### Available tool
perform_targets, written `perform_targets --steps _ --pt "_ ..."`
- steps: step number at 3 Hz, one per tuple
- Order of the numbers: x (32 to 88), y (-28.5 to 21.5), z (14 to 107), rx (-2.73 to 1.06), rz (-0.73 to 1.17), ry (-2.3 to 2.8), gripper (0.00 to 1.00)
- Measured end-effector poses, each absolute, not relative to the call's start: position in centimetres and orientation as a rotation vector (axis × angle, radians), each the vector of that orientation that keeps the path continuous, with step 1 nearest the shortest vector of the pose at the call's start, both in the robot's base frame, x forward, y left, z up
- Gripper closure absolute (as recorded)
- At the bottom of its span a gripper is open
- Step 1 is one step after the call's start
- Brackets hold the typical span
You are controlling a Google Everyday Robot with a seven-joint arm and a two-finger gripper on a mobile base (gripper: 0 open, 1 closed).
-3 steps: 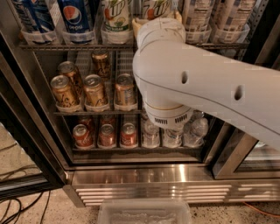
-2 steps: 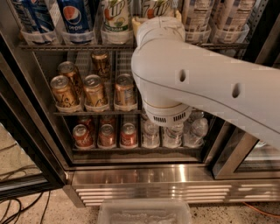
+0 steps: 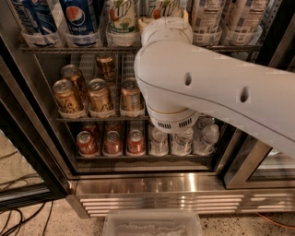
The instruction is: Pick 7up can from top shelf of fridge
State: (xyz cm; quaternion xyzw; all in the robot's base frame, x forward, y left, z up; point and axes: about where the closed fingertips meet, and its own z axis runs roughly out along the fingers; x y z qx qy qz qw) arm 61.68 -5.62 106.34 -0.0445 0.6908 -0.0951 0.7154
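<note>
The fridge [image 3: 161, 186] stands open in front of me. Its top shelf [image 3: 69, 47] runs along the top of the view and carries blue Pepsi cans [image 3: 80, 16], a 7up can [image 3: 122, 16] and white-labelled cans [image 3: 205, 16]. A second 7up can [image 3: 161, 6] stands to the right of the first, mostly hidden behind my arm. My gripper [image 3: 162, 18] is up at the top shelf, right in front of that second 7up can. My big white arm [image 3: 207, 87] covers most of the gripper.
Gold cans [image 3: 101, 94] fill the middle rack, with red cans [image 3: 108, 142] and water bottles [image 3: 182, 138] below. A black door frame [image 3: 27, 152] stands at the left. A clear plastic bin [image 3: 152, 223] sits on the floor in front, with cables [image 3: 18, 216] at the left.
</note>
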Motion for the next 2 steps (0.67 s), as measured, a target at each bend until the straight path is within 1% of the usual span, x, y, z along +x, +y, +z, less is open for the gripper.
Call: perform_targets --steps 1,2 --pt "61.84 -5.55 106.62 -0.094 -0.208 1.525 0.84" --pt "62.02 -6.01 107.25 -0.085 -0.201 1.512 1.00"
